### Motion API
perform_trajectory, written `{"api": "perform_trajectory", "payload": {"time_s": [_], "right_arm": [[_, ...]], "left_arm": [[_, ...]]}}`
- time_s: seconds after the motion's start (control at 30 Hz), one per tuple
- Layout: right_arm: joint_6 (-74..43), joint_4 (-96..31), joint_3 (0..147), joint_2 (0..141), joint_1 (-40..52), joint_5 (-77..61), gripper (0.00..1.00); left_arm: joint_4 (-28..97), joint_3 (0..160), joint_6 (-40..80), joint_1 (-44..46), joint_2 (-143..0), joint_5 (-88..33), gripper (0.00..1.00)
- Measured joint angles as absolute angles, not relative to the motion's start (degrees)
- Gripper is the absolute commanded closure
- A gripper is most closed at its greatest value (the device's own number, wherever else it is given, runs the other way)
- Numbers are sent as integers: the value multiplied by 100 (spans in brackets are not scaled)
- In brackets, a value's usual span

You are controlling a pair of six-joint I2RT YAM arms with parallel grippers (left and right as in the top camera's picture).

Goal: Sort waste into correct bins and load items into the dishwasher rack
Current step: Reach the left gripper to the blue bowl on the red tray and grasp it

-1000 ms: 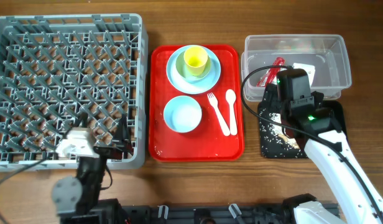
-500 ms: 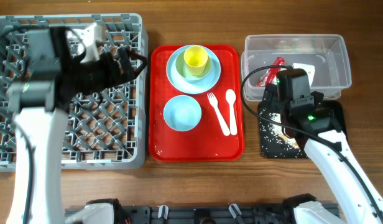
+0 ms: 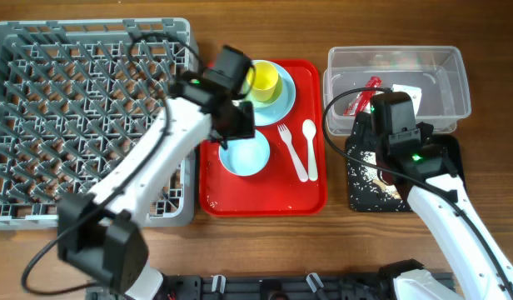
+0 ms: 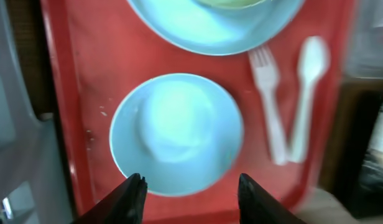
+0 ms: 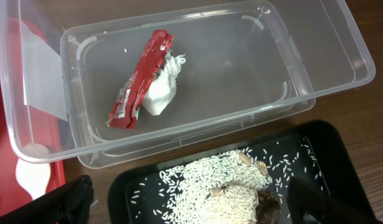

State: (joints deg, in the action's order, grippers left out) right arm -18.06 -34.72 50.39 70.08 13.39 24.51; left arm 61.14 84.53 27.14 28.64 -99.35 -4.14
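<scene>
Pale blue bowl (image 4: 176, 134) sits on the red tray (image 4: 73, 93), left tool (image 4: 190, 183) part-open above it; right tool (image 5: 191, 196) wide.

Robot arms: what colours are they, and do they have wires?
The left arm and right arm are white tubes with black joints, black wrist boxes showing a green light, and thin black cables. The left claw and right claw have black fingers.

Overhead: bright, even light from above; shadows short and soft; small glare spots on red tray (image 3: 240, 196); focus sharp | Left wrist: motion blur throughout; fork (image 4: 269, 106) and spoon (image 4: 306, 93) smeared; right edge worst | Right wrist: sharp; pale highlights along tub (image 5: 210, 121) rim; dark fingers (image 5: 61, 205) at bottom edge soft.
</scene>
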Motion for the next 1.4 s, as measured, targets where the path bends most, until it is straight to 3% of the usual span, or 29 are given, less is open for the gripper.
{"api": "perform_trajectory", "payload": {"time_s": [0.07,0.13,0.17,0.4,0.47,0.53,0.73,1.07,1.27,1.4], "right_arm": [[-1806,-3472,5039,7011,1339,2449,0],[-1806,-3472,5039,7008,1339,2451,0],[-1806,-3470,5039,7011,1339,2451,0],[-1806,-3470,5039,7011,1339,2451,0],[-1806,-3470,5039,7011,1339,2449,0],[-1806,-3470,5039,7011,1339,2449,0],[-1806,-3472,5039,7011,1339,2451,0],[-1806,-3472,5039,7011,1339,2451,0],[-1806,-3472,5039,7011,1339,2451,0],[-1806,-3470,5039,7011,1339,2451,0]], "left_arm": [[6117,8453,2779,2982,-10138,-139,64],[6110,8453,2801,3030,-10353,73,88],[6108,8453,2838,3035,-10499,174,91],[5999,8453,2884,3063,-10770,139,87],[5924,8455,2884,3072,-10770,36,75],[5793,8455,2880,3079,-10770,-213,72],[5181,8455,3089,3605,-10770,-672,71],[5415,8455,3682,4431,-10781,792,69],[6012,8455,3736,4032,-10781,1398,61],[6265,8455,3741,3594,-10781,1431,61]]}}
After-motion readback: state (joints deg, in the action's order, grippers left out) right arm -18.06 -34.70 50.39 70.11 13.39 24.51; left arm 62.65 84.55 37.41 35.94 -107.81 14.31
